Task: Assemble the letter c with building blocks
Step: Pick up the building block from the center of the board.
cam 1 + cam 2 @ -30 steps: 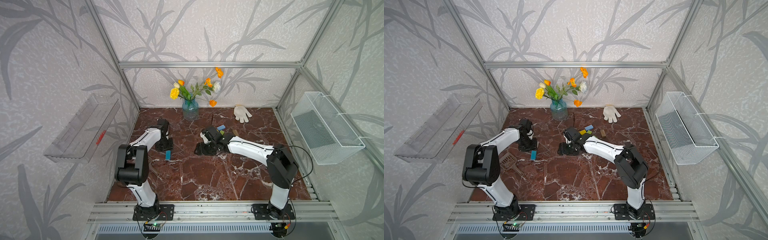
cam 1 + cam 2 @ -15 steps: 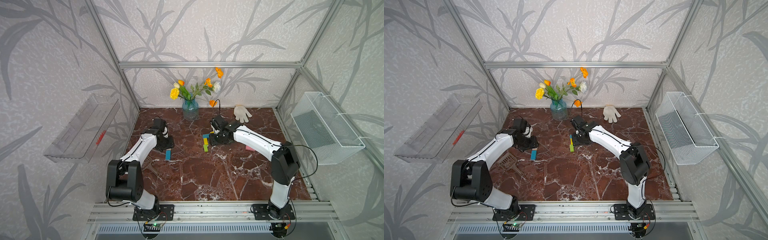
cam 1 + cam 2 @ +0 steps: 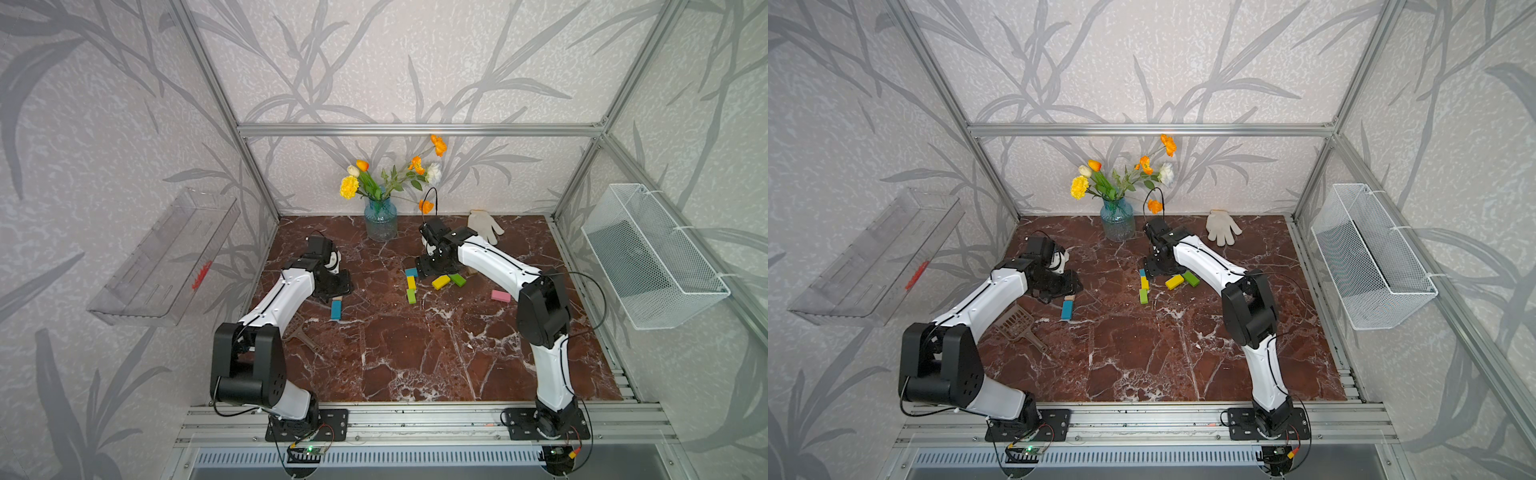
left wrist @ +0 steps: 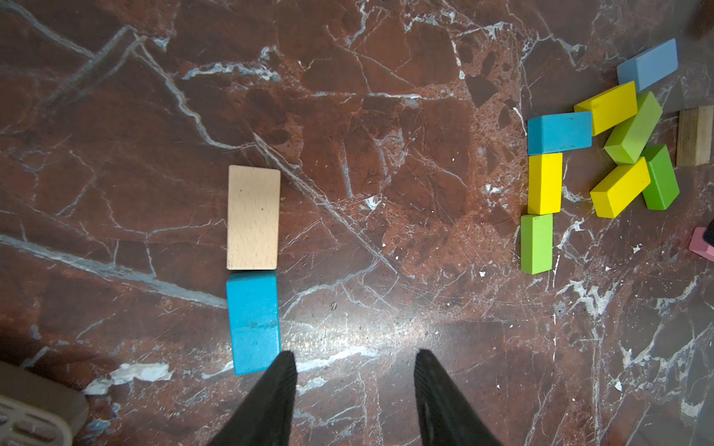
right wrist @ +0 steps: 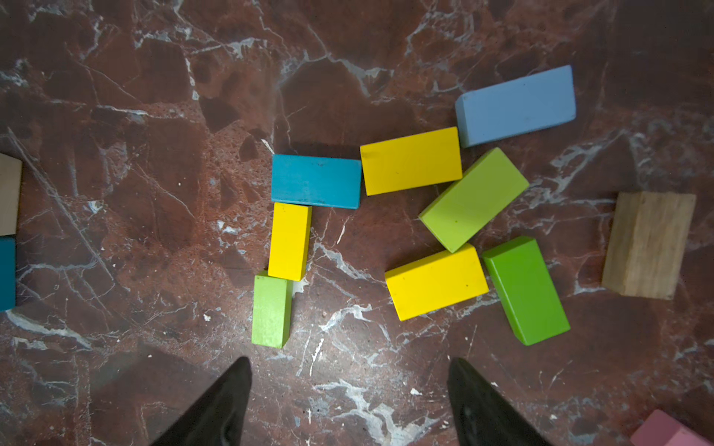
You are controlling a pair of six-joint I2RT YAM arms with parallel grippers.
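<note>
In the right wrist view a teal block (image 5: 316, 181) lies crosswise, with a yellow block (image 5: 289, 241) and a light green block (image 5: 270, 311) in a line down from its end. Beside them lie several loose building blocks: yellow (image 5: 436, 282), green (image 5: 526, 290), light blue (image 5: 515, 105) and brown (image 5: 649, 245). My right gripper (image 5: 349, 367) hangs open and empty above the floor near the light green one. My left gripper (image 4: 353, 359) is open and empty too, next to a blue block (image 4: 254, 322) laid end to end with a tan block (image 4: 253, 217).
A glass vase of flowers (image 3: 380, 220) and a white glove (image 3: 484, 226) sit by the back wall. A pink block (image 3: 500, 296) lies alone to the right. A brown scoop (image 3: 1019, 326) rests under my left arm. A wire basket (image 3: 648, 257) hangs on the right wall.
My right gripper has drawn back toward the rear wall and its jaws have widened, uncovering the coloured blocks. My left arm has risen higher over the floor.
</note>
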